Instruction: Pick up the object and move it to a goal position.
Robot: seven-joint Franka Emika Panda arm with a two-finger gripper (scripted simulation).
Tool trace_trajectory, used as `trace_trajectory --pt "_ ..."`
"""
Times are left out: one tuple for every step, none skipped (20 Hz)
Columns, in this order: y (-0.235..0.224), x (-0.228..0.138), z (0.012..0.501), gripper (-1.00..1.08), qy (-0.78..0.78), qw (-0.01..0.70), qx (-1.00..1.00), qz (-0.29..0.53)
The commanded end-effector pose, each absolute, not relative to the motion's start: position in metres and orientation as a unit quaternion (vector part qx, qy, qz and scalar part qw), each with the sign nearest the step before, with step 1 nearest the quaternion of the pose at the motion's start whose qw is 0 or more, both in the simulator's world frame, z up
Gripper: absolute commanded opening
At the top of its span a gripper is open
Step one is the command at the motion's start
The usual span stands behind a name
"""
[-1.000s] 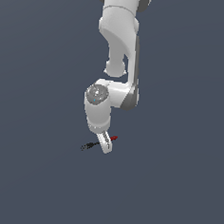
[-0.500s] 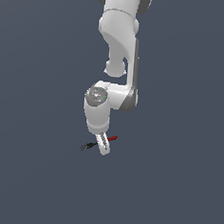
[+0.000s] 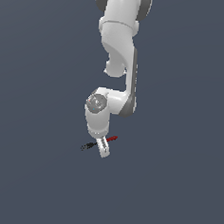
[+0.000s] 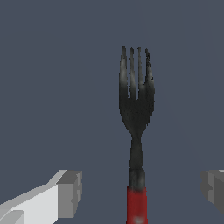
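White gripper (image 3: 103, 149) spread wide, pads (image 4: 70, 193) clear of the object (image 4: 136, 144) on both sides. Fork-tipped rod lies on the grey floor between them, long axis crosswise to the closing line; red handle nearest the wrist.

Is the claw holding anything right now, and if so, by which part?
Nothing is held. The claw is open, its fingers standing apart on either side of the fork, level with the top of its red handle.
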State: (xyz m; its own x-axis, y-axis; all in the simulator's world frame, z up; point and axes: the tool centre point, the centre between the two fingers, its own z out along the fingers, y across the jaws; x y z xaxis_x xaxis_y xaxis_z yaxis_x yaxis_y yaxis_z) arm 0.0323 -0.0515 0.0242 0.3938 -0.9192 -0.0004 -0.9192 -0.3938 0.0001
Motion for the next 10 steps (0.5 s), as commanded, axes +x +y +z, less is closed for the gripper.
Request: trace_trajectory --pt "-0.0515 0.032 0.0128 1.0 0.551 0.0 -0.834 0.0" --pt "-0.0514 0.0322 0.01 1.0 0.551 0.0 -0.834 0.0" --pt "-0.0513 0.0324 0.008 1.0 0.551 0.0 -0.834 0.0" --pt "-0.0513 0.0327 0.0067 1.0 0.551 0.0 -0.834 0.0" --pt "-0.0514 0.0331 0.0062 1.0 0.551 0.0 -0.834 0.0" --pt "-0.0514 0.0333 0.0061 1.0 0.551 0.0 -0.834 0.0" --pt "-0.0514 0.0333 0.0061 -1.0 0.551 0.0 -0.834 0.0" --pt "-0.0514 0.0333 0.0061 -1.0 0.551 0.0 -0.834 0.0" --pt "-0.0514 0.0333 0.0061 -1.0 0.551 0.0 -0.834 0.0" --pt "-0.0514 0.0333 0.0061 -1.0 0.551 0.0 -0.834 0.0"
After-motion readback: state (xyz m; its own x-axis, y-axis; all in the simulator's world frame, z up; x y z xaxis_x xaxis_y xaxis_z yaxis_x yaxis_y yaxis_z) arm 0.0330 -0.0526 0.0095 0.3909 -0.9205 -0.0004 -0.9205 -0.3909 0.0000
